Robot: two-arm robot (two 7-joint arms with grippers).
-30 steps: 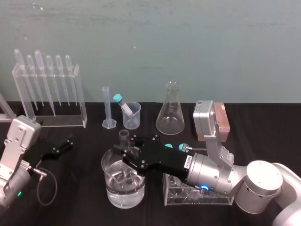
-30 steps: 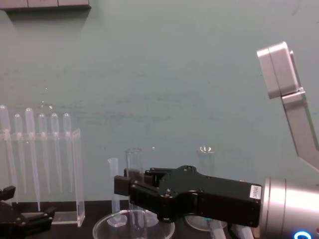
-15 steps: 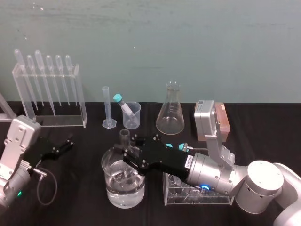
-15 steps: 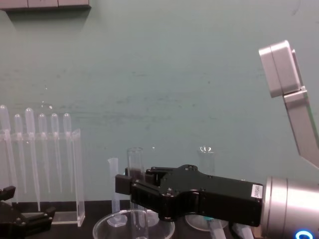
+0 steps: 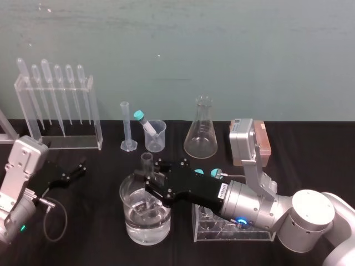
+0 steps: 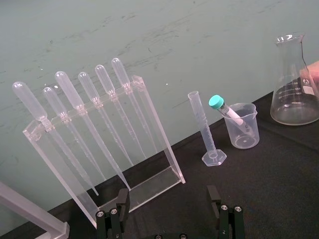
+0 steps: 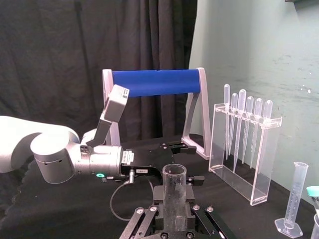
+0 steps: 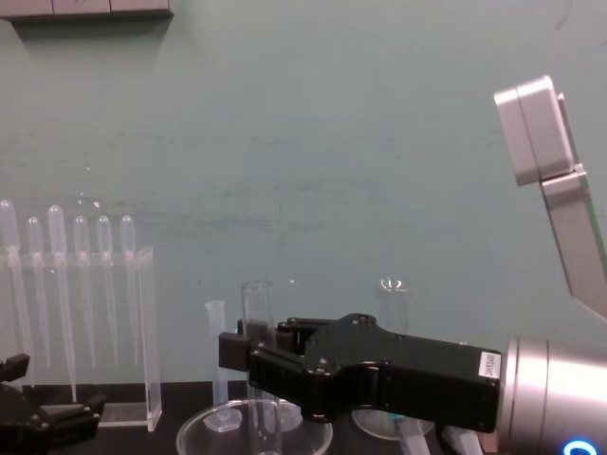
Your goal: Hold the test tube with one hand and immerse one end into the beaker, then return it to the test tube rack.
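The test tube (image 5: 146, 161) stands upright, gripped at mid-length by the right gripper (image 5: 148, 180), whose 2 black fingers (image 7: 155, 217) are clamped against its sides. Its open rim rises above the fingers, plainly seen in the right wrist view (image 7: 174, 191) and the chest view (image 8: 256, 301). The lower part of the tube goes down inside the wide glass dish (image 5: 126, 195), which holds clear water. How deep the tip sits in the water cannot be told through the glass. In the chest view the right gripper (image 8: 249, 356) reaches in from the right, above the dish's rim (image 8: 201, 427).

Just to the right of the dish, under the right arm, is the clear test tube rack (image 5: 233, 228), with 2 teal caps (image 5: 198, 172) at its far edge. Behind the dish, near the wall, stands the small beaker (image 5: 157, 137) with a teal-capped tube (image 5: 142, 120) leaning in it. The beaker is well apart from the held tube. A graduated cylinder (image 5: 126, 126) stands just to its left and a conical flask (image 5: 201, 132) to its right. Farther left is a clear pipette rack (image 5: 91, 113) holding 6 pipettes.

The left gripper (image 5: 75, 170) rests low over the black table (image 5: 89, 221) at the left, with its fingers spread apart and nothing between them. Its wrist view shows the fingers (image 6: 122, 198) facing the pipette rack (image 6: 149, 109), the cylinder (image 6: 204, 130) and the beaker (image 6: 241, 128).
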